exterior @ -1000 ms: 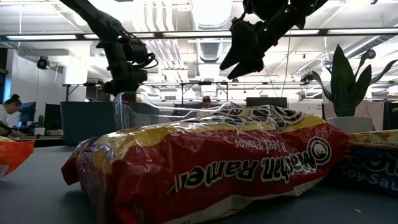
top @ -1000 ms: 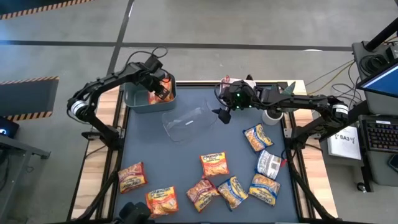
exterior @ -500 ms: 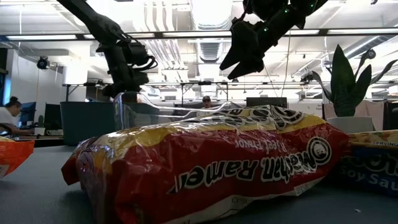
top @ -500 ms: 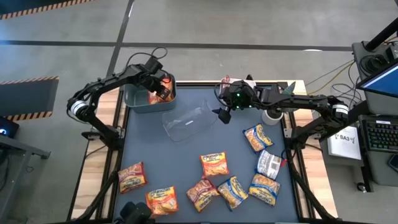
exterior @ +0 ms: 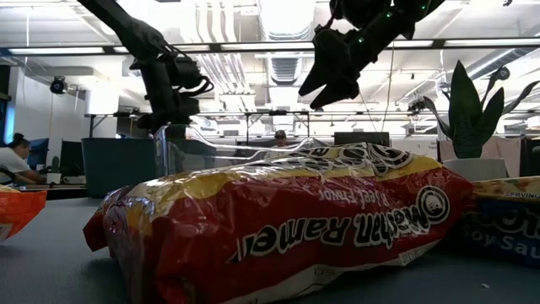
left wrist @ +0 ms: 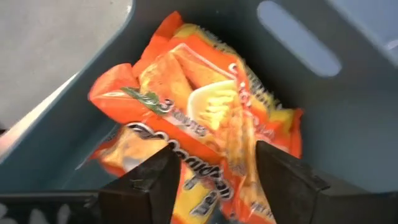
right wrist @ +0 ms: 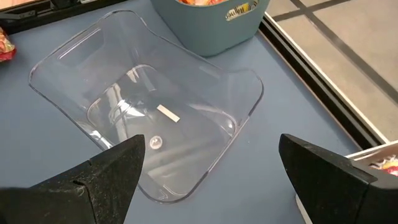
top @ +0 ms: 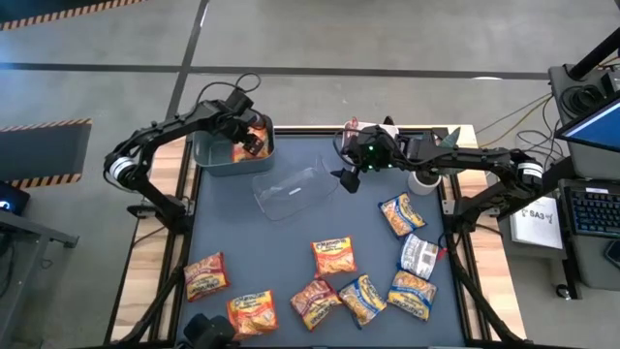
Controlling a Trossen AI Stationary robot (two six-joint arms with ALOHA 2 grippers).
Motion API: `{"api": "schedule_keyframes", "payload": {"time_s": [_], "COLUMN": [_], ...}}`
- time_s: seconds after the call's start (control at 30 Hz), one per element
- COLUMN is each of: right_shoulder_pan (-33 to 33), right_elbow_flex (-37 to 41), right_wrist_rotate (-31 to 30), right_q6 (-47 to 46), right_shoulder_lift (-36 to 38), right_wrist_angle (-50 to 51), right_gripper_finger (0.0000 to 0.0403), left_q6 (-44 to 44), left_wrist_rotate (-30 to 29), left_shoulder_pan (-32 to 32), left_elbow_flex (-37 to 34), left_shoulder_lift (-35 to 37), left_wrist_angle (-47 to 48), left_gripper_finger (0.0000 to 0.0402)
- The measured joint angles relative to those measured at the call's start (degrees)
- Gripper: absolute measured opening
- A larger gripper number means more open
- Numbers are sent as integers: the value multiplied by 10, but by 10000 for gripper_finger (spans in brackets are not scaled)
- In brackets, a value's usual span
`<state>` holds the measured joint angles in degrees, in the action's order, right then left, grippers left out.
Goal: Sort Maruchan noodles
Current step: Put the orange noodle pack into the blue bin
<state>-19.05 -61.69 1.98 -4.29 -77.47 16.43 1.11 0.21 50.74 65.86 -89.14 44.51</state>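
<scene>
**Orange packet in the teal bin**

Your left tool (top: 254,139) opens over an orange noodle packet (left wrist: 205,134) low inside the teal bin (top: 215,155). Your right tool (right wrist: 208,171) hovers spread wide above the clear bin (right wrist: 149,124); other packets (top: 334,256) lie loose on the desk (top: 242,242).

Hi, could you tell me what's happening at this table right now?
The robot is sorting ramen packets into bins. The left gripper is down in the teal bin, its fingers opening over an orange packet there. The right gripper hovers open above the clear bin, which is empty. Eight more packets lie loose on the mat, including a red one and blue-yellow ones.
</scene>
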Motion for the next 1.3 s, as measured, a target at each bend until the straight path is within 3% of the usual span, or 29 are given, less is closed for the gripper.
{"api": "schedule_keyframes", "payload": {"time_s": [0.23, 0.43, 0.57, 0.77, 0.93, 1.0, 1.13, 1.3], "right_shoulder_pan": [3, 31, 70, 128, 150, 153, 154, 154], "right_elbow_flex": [-2, -2, -2, -1, -1, -1, -1, -1], "right_wrist_rotate": [0, 0, 0, -5, -6, -10, -34, -37], "right_q6": [-41, -95, -120, -142, -153, -153, -153, -152], "right_shoulder_lift": [7, 19, 28, 33, 33, 33, 33, 33], "right_wrist_angle": [38, 66, 75, 71, 69, 68, 68, 65], "right_gripper_finger": [359, 359, 359, 359, 359, 359, 359, 359], "left_q6": [29, 44, 59, 60, 57, 57, 53, 53], "left_wrist_rotate": [-51, -50, 9, -3, -168, -188, -151, -55], "left_shoulder_pan": [0, -1, -4, -3, -3, -2, -5, -4], "left_elbow_flex": [48, 66, 34, -44, -97, -107, -111, -113], "left_shoulder_lift": [10, 46, 77, 70, 61, 61, 62, 58], "left_wrist_angle": [102, 119, -6, -104, -121, -119, -125, -130], "left_gripper_finger": [221, 219, 212, 185, 152, 141, 124, 114]}}
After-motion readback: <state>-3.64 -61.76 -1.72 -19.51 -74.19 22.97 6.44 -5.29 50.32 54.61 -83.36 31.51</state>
